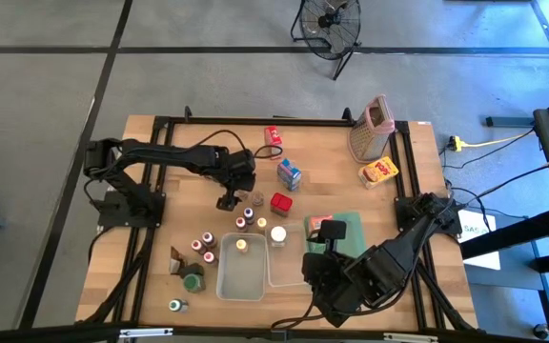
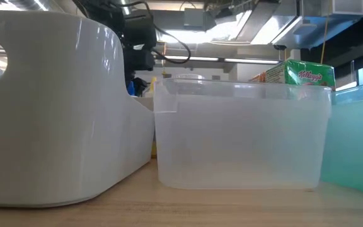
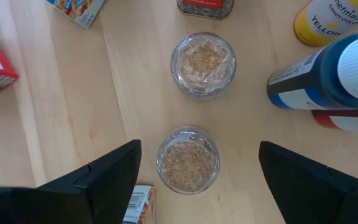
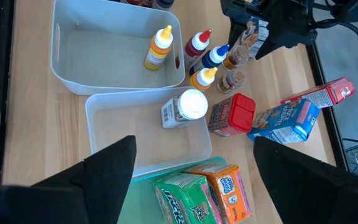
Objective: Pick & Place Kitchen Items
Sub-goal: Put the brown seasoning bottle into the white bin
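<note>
Left claw (image 3: 197,180) wide open, empty, above open spice jar (image 3: 188,160), right claw (image 4: 191,168) open, empty

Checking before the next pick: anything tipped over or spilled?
Mostly tidy. One white-capped jar stands upright in the clear tub, and a blue carton lies flat on the table. No spill is visible.

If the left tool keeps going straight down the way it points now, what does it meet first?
Most likely the small uncapped jar of brown flakes, centred between the open left tool's fingers. A second matching jar stands just beyond it. How far above the jar the tool sits is unclear.
</note>
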Available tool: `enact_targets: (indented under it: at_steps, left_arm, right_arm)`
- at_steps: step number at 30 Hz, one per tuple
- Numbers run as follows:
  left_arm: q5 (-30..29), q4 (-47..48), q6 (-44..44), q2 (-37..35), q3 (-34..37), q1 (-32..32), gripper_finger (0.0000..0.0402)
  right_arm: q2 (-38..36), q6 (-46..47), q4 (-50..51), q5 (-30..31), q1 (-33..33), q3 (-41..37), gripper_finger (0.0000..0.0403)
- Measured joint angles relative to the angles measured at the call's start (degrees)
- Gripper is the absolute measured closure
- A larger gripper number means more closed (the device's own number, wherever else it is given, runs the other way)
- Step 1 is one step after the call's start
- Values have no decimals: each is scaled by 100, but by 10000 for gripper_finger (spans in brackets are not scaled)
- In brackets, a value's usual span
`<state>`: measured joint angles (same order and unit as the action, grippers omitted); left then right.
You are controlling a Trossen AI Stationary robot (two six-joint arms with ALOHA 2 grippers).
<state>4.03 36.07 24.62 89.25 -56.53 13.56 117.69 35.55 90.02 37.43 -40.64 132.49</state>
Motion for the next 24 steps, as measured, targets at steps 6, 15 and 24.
enact_targets:
  at_steps: [6, 15, 24]
  left_arm:
    - [4, 0, 10, 0, 0, 4, 80]
    - [25, 13, 15, 0, 0, 35, 80]
    - [254, 13, 70, 0, 0, 285, 80]
  right_arm:
    - [0, -12, 0, 0, 0, 0, 75]
    - [0, -39, 0, 0, 0, 0, 75]
    - [0, -42, 0, 0, 0, 0, 75]
